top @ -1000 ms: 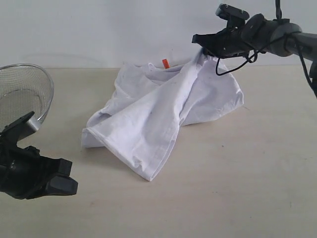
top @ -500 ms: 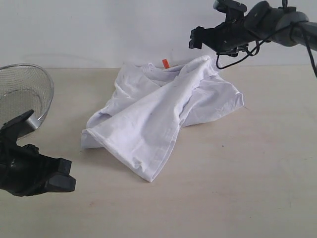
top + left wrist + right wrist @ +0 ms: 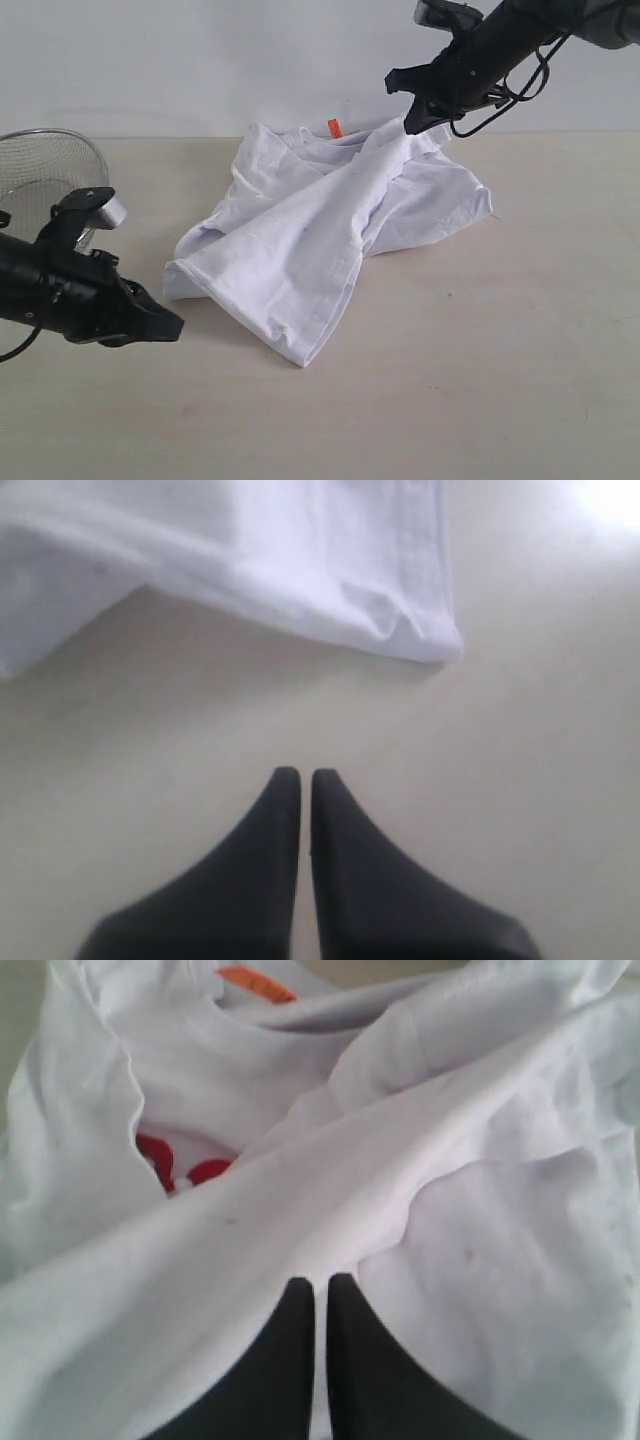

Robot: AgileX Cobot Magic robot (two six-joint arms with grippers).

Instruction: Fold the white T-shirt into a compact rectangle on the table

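Pale table (image 3: 520,330) carries the crumpled white T-shirt (image 3: 300,240). Only your right wrist view shows its red lettering (image 3: 175,1165). Right gripper (image 3: 320,1285) is shut, empty, above the cloth; left gripper (image 3: 300,775), jaws together, holds nothing, hem just ahead.

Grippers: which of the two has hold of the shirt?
Neither: the right gripper is shut, empty, above the white T-shirt; the left gripper is shut over bare table, beside the shirt.

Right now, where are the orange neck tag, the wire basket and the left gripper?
orange neck tag (image 3: 335,128), exterior view, middle of the tag.
wire basket (image 3: 45,180), exterior view, its mesh wall.
left gripper (image 3: 304,774), left wrist view, between its shut fingertips.
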